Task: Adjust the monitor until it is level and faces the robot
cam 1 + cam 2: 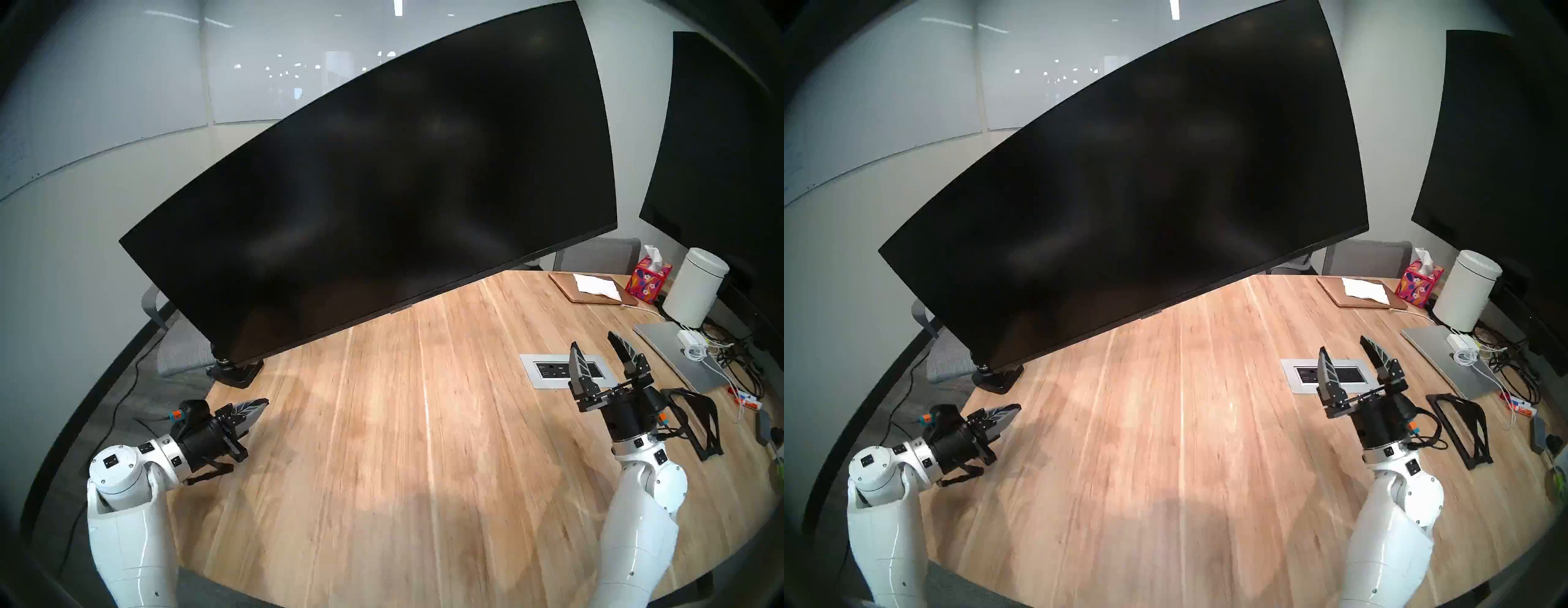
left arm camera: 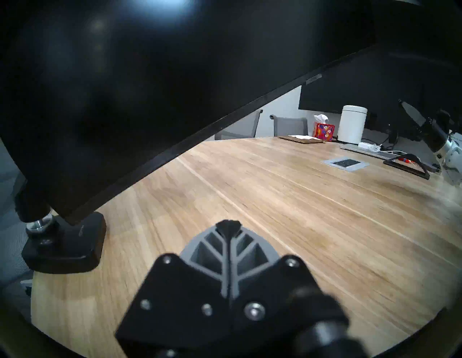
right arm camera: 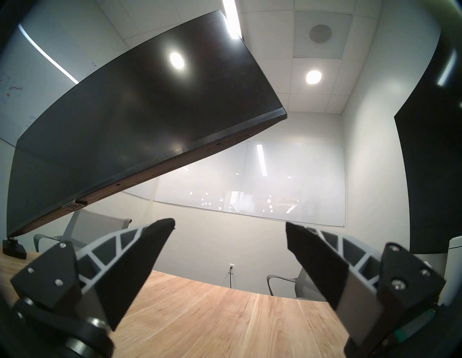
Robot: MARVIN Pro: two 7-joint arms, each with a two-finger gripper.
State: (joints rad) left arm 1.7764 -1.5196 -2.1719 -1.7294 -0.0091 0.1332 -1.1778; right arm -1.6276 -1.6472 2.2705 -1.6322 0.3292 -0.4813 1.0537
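One monitor (image 1: 373, 191), wide and curved, hung steeply tilted over the table (image 1: 424, 424): its lower-left corner sat low beside the mount base (image 1: 235, 373) at the table's far left edge, its right end raised high. Left gripper (image 1: 256, 409) hovered near the left edge just short of that base, lying almost level, fingers pressed together on nothing. Right gripper (image 1: 598, 350) stood over the right side by the power inset (image 1: 551, 369), angled upward, fingers spread wide and empty, clear of the screen.
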